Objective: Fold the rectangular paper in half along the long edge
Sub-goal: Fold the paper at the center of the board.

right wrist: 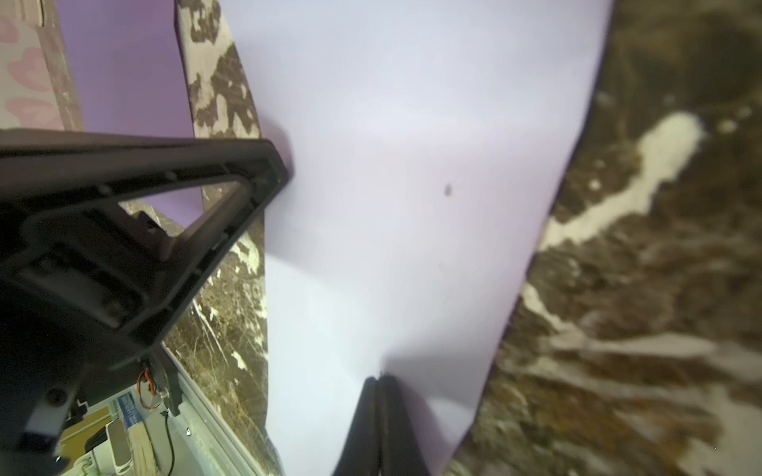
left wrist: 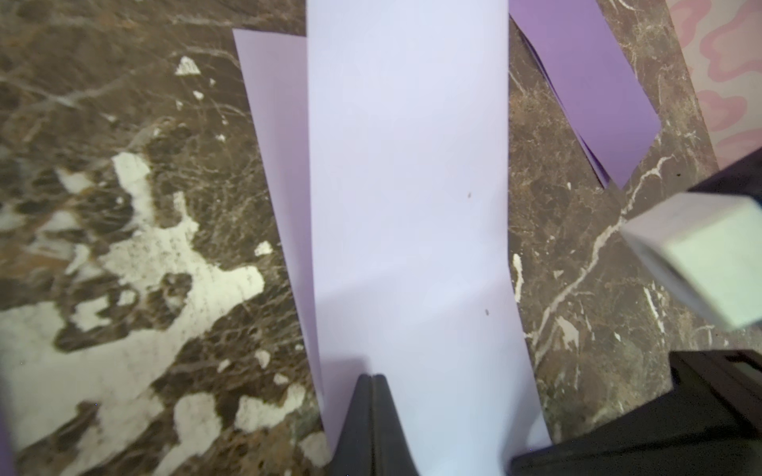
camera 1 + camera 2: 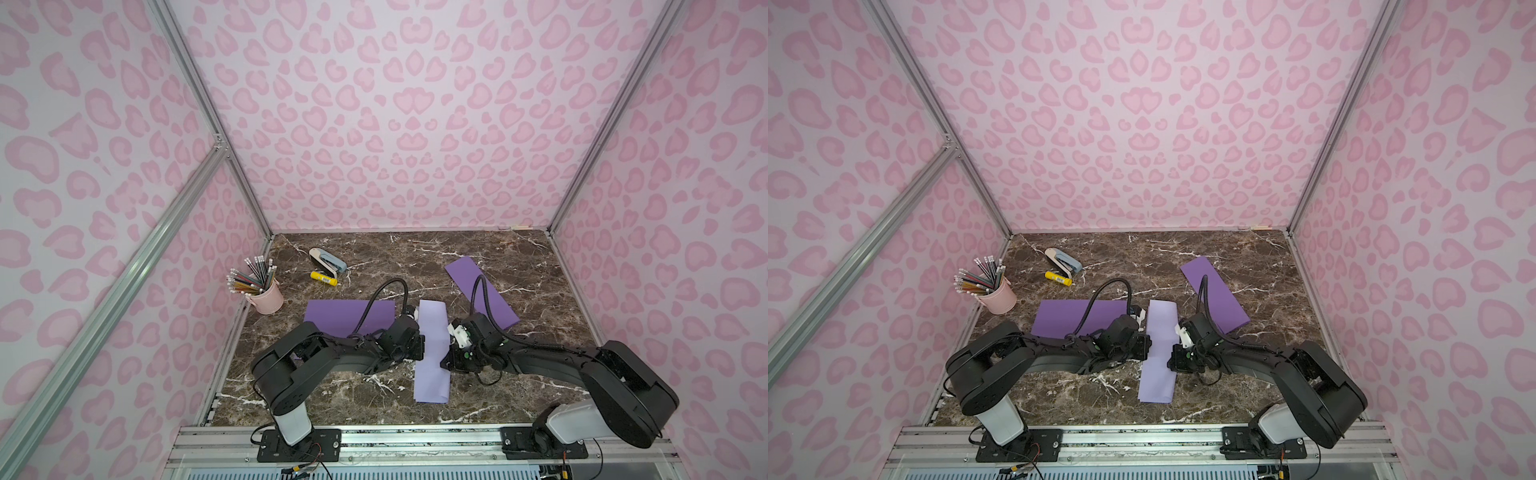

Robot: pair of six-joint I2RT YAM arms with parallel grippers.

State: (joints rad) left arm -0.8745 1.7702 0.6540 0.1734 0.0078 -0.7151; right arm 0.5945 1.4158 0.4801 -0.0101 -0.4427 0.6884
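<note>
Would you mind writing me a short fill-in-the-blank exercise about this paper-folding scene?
1. The pencils stand in a ___ cup.
2. Over the pale paper, the left gripper and right gripper both have jaws ___.
3. The tube beside the stapler is ___.
4. The table holds ___ dark purple sheets.

Missing words: pink; shut; yellow; two.
</note>
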